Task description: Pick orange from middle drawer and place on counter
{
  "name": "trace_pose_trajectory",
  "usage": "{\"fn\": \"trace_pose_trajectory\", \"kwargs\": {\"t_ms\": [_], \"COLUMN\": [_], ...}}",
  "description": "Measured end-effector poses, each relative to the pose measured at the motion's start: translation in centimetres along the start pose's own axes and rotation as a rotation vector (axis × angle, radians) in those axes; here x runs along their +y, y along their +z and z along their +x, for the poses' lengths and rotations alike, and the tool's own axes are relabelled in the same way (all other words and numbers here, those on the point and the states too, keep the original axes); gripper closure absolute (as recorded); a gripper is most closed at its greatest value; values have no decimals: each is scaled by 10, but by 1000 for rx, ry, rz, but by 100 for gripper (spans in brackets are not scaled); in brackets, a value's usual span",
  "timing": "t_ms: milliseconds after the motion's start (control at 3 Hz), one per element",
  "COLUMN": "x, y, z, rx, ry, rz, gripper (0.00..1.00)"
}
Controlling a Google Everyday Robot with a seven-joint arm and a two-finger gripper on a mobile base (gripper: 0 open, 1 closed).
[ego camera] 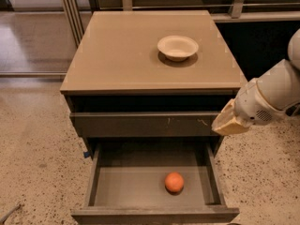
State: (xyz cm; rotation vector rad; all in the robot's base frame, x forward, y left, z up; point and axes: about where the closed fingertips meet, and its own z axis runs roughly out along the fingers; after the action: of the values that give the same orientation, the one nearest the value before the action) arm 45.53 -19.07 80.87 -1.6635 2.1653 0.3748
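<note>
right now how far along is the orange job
Early. Done: the middle drawer stands open. In hand: the gripper hangs at the right edge of the cabinet, above and right of the orange, apart from it. Left: grasp the orange, lift it, set it on the counter.

The white arm (274, 93) is reaching in from the right edge (forearm thick, rounded), sloping down leftward, its tan gripper (228, 122) hanging at mid-height.
</note>
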Motion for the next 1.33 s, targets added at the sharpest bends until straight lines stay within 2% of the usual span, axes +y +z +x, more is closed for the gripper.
{"fn": "trace_pose_trajectory", "kwargs": {"t_ms": [333, 667, 1000, 1333], "x": [0, 2, 10, 11], "y": [6, 20, 71, 132], "z": [3, 9, 37, 63], "rx": [-1, 22, 36, -6], "ry": [5, -3, -47, -66], "rz": [-14, -8, -8, -12], "gripper": [100, 100, 100, 100]}}
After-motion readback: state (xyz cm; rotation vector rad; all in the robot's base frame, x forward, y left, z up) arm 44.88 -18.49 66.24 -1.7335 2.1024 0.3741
